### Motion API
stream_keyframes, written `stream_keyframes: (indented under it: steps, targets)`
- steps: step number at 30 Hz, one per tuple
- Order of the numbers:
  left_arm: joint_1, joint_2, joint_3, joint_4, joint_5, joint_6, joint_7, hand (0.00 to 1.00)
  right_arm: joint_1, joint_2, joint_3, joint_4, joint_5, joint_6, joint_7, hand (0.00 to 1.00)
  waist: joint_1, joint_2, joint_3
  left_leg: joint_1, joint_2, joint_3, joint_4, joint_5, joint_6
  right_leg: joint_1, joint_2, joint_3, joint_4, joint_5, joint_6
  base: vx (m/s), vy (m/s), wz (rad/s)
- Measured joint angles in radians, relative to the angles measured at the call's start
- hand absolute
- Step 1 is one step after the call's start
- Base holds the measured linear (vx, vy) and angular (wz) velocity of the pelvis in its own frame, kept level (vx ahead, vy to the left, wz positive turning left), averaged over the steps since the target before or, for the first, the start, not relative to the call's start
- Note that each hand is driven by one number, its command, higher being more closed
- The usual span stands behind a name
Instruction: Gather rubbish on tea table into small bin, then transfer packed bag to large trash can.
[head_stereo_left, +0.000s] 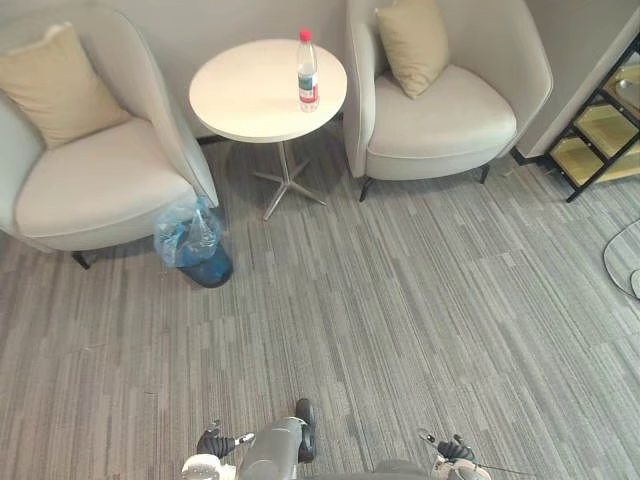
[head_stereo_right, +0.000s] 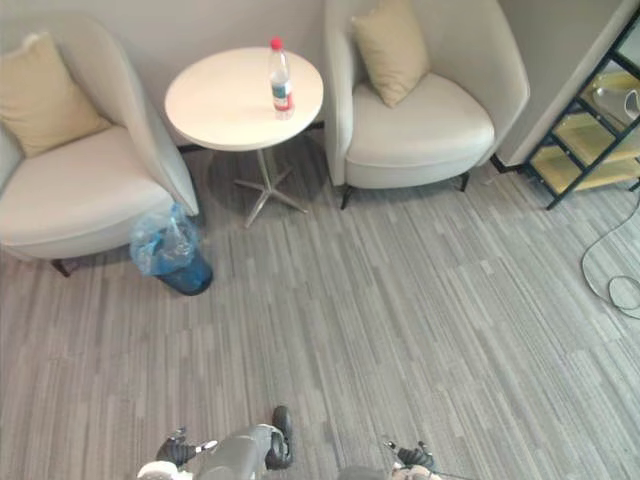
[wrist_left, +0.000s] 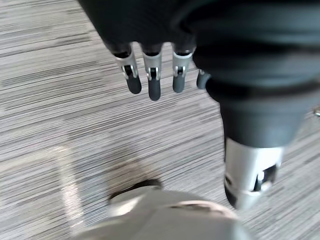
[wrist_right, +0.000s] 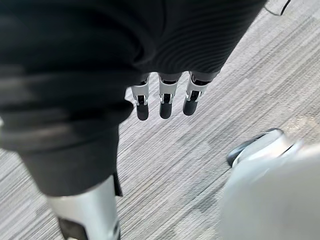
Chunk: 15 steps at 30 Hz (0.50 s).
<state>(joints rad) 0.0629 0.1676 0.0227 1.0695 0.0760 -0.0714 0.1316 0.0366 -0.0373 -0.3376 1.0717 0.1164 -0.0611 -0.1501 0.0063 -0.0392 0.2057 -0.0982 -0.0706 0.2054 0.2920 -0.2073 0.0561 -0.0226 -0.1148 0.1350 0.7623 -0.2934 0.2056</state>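
Sitting corner on grey striped carpet (head_stereo_left: 400, 300). At the far side, a round white tea table (head_stereo_left: 250, 100), flanked by the left armchair (head_stereo_left: 90, 185) and the right armchair (head_stereo_left: 440, 115), with a tan cushion (head_stereo_left: 55, 85) on each. Dark metal shelf (head_stereo_left: 600, 125) at the far right.

On the table, toward its right edge, a single plastic bottle (head_stereo_left: 308, 72) with a red cap, upright. Probably the rubbish to be gathered.

On the floor to the left, tucked against the front corner of the left armchair and just near-left of the table's foot, the small bin (head_stereo_left: 205, 268). Dark, lined with a blue bag (head_stereo_left: 185, 235) bunched loosely over the rim. Presumably set there for a short carry from tabletop to bin.

Left hand (wrist_left: 154, 82) and right hand (wrist_right: 166, 102) low at the near edge, hanging over bare carpet. Fingers straight and relaxed on both, nothing held.

Bottle well apart from both hands, far across the carpet and a little left of centre. Bin on the left hand's side, also out of reach. Judged as the very start: nothing gathered yet, and an approach to the table needed before any reach.
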Motion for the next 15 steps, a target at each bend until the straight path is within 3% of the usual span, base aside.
stream_keyframes:
  steps: [1, 2, 3, 5, 7, 9, 10, 11, 12, 15]
  targets:
    - [-0.005, -0.002, -0.001, 0.0, 0.0, 0.0, 0.0, 0.0, 0.0, 0.0, 0.002, -0.01, 0.0, 0.0, 0.005, 0.0, -0.005, 0.001, 0.001, 0.056, -0.004, -0.015, -0.026, -0.007, 0.003, -0.049, -0.006, -0.04, 0.123, -0.007, -0.004, 0.42, 0.051, -0.01]
    - [-0.011, -0.005, -0.007, 0.002, -0.001, 0.0, 0.0, 0.0, 0.0, -0.004, 0.007, -0.027, 0.0, 0.001, 0.008, 0.0, -0.005, 0.009, 0.005, 0.141, -0.002, -0.034, -0.078, -0.008, 0.004, -0.091, -0.015, -0.109, 0.198, -0.032, -0.053, 0.4, 0.027, 0.05]
    - [-0.013, -0.006, -0.014, 0.001, -0.001, 0.0, 0.0, 0.0, 0.001, -0.005, 0.009, -0.035, 0.0, 0.0, 0.009, 0.0, -0.006, 0.015, 0.007, 0.176, 0.004, -0.04, -0.097, -0.008, 0.004, -0.105, -0.017, -0.142, 0.206, -0.043, -0.075, 0.39, -0.018, 0.14]
    - [-0.021, -0.012, -0.022, 0.0, -0.002, -0.002, -0.001, 0.0, 0.001, -0.006, 0.012, -0.053, 0.0, -0.001, 0.012, 0.0, -0.016, 0.031, 0.014, 0.263, 0.034, -0.059, -0.124, -0.008, 0.004, -0.178, -0.024, -0.247, 0.129, -0.08, -0.143, 0.36, -0.069, 0.25]
    - [-0.025, -0.013, -0.022, 0.0, -0.002, -0.003, -0.001, 0.0, 0.002, -0.005, 0.019, -0.072, 0.0, -0.001, 0.013, 0.0, -0.017, 0.03, 0.013, 0.291, 0.057, -0.072, -0.115, -0.008, 0.004, -0.24, -0.022, -0.288, 0.004, -0.074, -0.159, 0.35, -0.143, 0.3]
    - [-0.023, -0.014, -0.02, 0.0, -0.001, -0.004, 0.0, 0.0, 0.003, -0.008, 0.027, -0.074, 0.0, -0.001, 0.012, 0.0, -0.022, 0.027, 0.011, 0.322, 0.071, -0.082, -0.114, -0.02, -0.018, -0.29, -0.005, -0.285, -0.172, 0.019, -0.178, 0.38, -0.202, 0.33]
    - [-0.019, -0.009, -0.018, -0.001, -0.001, -0.005, -0.001, 0.0, 0.009, -0.005, 0.03, -0.073, 0.0, 0.0, 0.012, 0.0, -0.023, 0.009, 0.003, 0.341, 0.061, -0.091, -0.114, -0.044, -0.057, -0.292, -0.002, -0.263, -0.311, 0.172, -0.195, 0.43, -0.252, 0.24]
    - [-0.026, -0.014, -0.007, 0.01, -0.001, -0.003, -0.003, 0.0, 0.011, -0.004, 0.027, -0.068, 0.003, 0.0, 0.016, 0.0, -0.023, 0.006, 0.003, 0.366, 0.06, -0.118, -0.11, -0.075, -0.084, -0.298, -0.001, -0.252, -0.29, 0.206, -0.22, 0.51, -0.277, 0.16]
    - [-0.026, -0.045, 0.0, 0.011, 0.001, -0.006, -0.002, 0.0, 0.006, -0.028, 0.027, -0.069, -0.001, 0.0, 0.016, 0.0, -0.018, 0.05, 0.002, 0.374, 0.095, -0.136, -0.103, -0.084, -0.096, -0.3, 0.021, -0.265, -0.251, 0.186, -0.233, 0.42, -0.228, 0.09]
    - [-0.038, -0.105, 0.027, 0.009, 0.003, -0.008, -0.004, 0.0, 0.011, -0.04, 0.023, -0.072, 0.001, 0.0, 0.013, 0.0, -0.032, 0.089, -0.014, 0.351, 0.133, -0.167, -0.036, -0.076, -0.11, -0.274, 0.036, -0.309, -0.24, 0.1, -0.246, 0.38, -0.236, 0.28]
